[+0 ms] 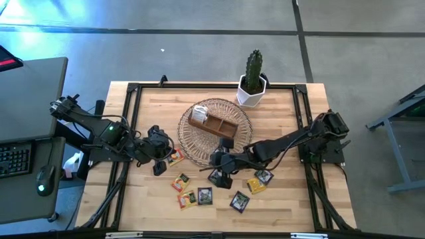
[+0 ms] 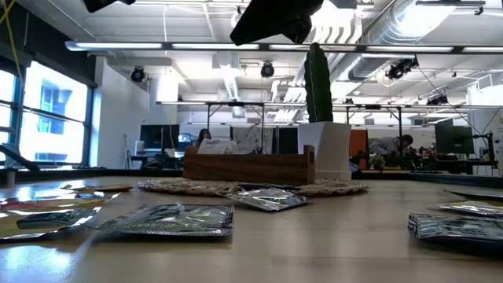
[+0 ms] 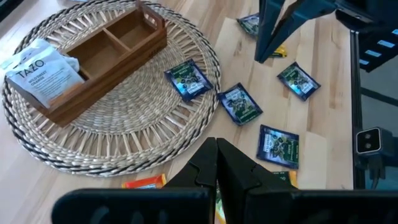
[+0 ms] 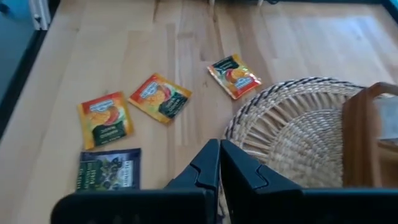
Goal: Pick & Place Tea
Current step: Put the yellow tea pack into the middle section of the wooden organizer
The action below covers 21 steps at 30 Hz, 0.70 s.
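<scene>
Grippers both closed & empty: left gripper [image 3: 216,163] by basket [image 3: 124,134], right gripper [image 4: 219,167] over its rim.

Cactus pot [image 1: 252,95] behind basket [image 1: 192,143], packets [image 1: 196,196] scattered in front

table top [image 1: 285,199] was pale wood w/ visible grain, smooth, satin finish. round basket [image 1: 192,143] was woven wicker, rough & ribbed, dark strands at the rim. compartment box [image 1: 214,123] looked like brown wood, matt. white packet [image 3: 42,73] in it looked like paper, slightly creased. tea packets [image 2: 169,220] were foil-like, glossy, crinkled, catching light. cactus pot [image 1: 252,94] was white, smooth, prob. ceramic or plastic. left gripper [image 3: 216,171] and right gripper [image 4: 220,168] looked like matt black plastic. table frame [image 1: 129,119] was black metal.
</scene>
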Motion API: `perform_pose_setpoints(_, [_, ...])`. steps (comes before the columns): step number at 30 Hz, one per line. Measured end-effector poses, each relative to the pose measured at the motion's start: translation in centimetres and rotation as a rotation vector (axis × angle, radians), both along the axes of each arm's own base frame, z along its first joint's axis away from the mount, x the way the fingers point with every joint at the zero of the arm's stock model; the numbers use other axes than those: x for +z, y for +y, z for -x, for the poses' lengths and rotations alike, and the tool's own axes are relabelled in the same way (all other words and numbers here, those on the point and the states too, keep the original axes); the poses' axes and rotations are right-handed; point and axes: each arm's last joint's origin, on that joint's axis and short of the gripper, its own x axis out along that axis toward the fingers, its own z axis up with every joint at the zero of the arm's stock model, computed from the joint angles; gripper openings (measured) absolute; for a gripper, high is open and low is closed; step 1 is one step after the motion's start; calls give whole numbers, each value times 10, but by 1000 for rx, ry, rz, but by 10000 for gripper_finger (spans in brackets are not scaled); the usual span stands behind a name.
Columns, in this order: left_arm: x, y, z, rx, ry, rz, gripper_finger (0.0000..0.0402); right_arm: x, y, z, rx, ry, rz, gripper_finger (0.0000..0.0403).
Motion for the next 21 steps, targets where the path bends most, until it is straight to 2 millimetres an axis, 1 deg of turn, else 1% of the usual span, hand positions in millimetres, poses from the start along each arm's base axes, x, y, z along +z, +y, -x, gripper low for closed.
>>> perform_pose_setpoints(5, [0, 0, 0, 1, 0, 1, 1, 1, 2, -1, 29, -14, -50, 11])
perform_pose_setpoints(10, [1, 2, -1, 55, -34, -47, 1, 8, 0, -7, 73, -96, 5, 11])
perform_pose_setpoints(13, [1, 2, -1, 56, -35, -58, 1, 8, -2, -8, 91, -94, 0, 17])
perform_pose_setpoints(16, [1, 2, -1, 52, -34, -58, 1, 3, -2, -9, 121, -68, 28, 35])
perform_pose_setpoints(21, [1, 3, -1, 32, -31, -123, 1, -16, 3, -15, 130, -18, 40, 88])
